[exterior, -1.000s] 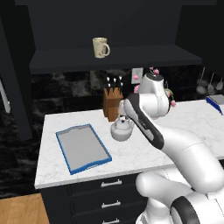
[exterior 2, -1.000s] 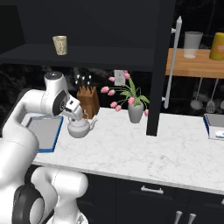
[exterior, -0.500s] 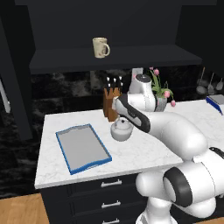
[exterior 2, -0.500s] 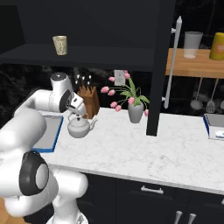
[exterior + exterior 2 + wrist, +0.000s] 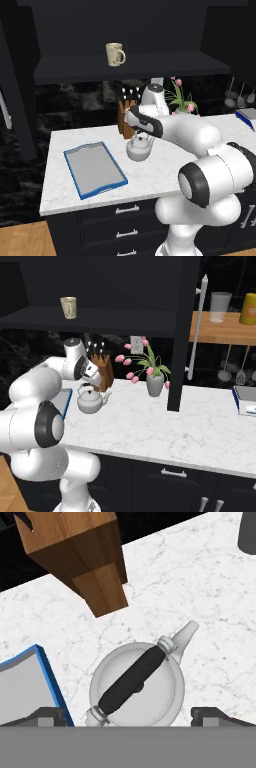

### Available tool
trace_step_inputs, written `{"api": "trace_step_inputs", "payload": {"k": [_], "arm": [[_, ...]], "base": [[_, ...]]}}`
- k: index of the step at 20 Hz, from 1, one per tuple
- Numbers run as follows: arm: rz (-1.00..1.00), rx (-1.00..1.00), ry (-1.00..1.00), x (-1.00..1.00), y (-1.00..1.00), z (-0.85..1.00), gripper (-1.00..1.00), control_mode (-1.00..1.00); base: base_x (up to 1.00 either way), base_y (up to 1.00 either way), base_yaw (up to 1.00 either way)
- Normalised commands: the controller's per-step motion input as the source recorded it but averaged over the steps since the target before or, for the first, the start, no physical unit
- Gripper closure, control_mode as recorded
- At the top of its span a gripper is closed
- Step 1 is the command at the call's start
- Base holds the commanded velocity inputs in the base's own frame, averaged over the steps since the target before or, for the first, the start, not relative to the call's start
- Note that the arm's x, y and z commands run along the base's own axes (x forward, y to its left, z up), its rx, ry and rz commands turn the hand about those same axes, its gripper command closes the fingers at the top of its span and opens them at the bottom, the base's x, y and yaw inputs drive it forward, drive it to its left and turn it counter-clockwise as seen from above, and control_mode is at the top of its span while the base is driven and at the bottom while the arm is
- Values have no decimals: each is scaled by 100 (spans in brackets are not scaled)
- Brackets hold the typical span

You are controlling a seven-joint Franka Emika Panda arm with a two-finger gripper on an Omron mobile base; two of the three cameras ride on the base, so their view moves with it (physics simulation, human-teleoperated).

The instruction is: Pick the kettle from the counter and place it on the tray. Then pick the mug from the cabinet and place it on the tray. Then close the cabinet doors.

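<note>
While the arm leans over the counter [image 5: 165,170], three views follow.
Left base view: gripper [image 5: 141,137] hangs just above the kettle [image 5: 138,149]; tray [image 5: 94,169] lies beside it; mug [image 5: 114,54] stands in the open cabinet [image 5: 125,67].
Right base view: knife block [image 5: 101,371] stands just behind the kettle; a careless descent may knock it.
Hand view: jaws spread wide, holding nothing; dark handle [image 5: 132,679] lies diagonal; misaligned fingers [image 5: 212,716] may slip off.

Wooden knife block [image 5: 126,121] with black-handled knives by the dark backsplash, grey vase of pink tulips [image 5: 154,384] just to its right, hanging ladles [image 5: 224,374] farther right, clear cup [image 5: 218,307] and yellow container [image 5: 248,308] on a wooden shelf [image 5: 220,334], possibly a book [image 5: 245,400] at the far end
</note>
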Motion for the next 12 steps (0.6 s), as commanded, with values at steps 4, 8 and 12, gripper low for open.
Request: {"api": "trace_step_inputs", "payload": {"k": [4, 8, 12], "arm": [[-8, 0, 5, 9, 0, -26, -100, -100], [-6, 0, 5, 23, 0, -26, -100, -100], [-1, 0, 3, 29, 0, -22, -100, -100]], "base": [[0, 0, 0], [0, 0, 0], [0, 0, 0]]}}
